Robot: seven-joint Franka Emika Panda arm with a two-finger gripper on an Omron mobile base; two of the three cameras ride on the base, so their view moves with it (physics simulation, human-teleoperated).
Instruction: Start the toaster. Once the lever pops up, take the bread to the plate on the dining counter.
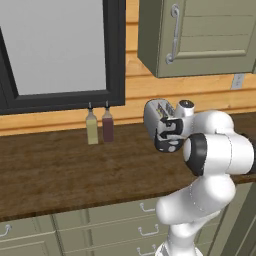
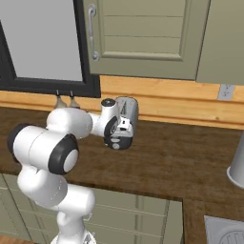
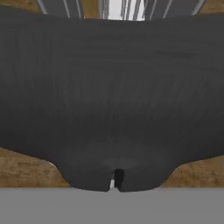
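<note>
Toaster (image 1: 154, 116), small rounded silver-grey metal box, standing on dark brown wood-plank counter (image 1: 60, 170) near back wall, partly hidden behind white robot hand in both base views. Black end panel of toaster pressed close up against hand camera, dark across almost whole hand view, silver slots just visible at top edge. Two-finger gripper (image 3: 114, 179) right at that black end panel, dark fingertips (image 3: 119, 178) drawn together with barely a sliver between, nothing seen held. Whether tips actually touch panel: cannot tell. Nearest in left base view, pale grey-green drawer fronts (image 1: 115, 227) with curved metal handles below counter edge, white arm rising in front of them. Further back on counter, left of toaster and well apart from it, two slim bottles side by side and nearly touching: yellowish one (image 1: 92, 128) and dark red one (image 1: 107, 125), both upright against wall. Behind them, black-framed window (image 1: 60, 50) over light wooden wall boards. Above toaster, grey-green wall cabinet (image 1: 200, 37) with long metal handle. In right base view, far right on counter, lower part of pale grey rounded vessel (image 2: 237, 169), and white wall socket (image 2: 226, 92) on boards above.
</note>
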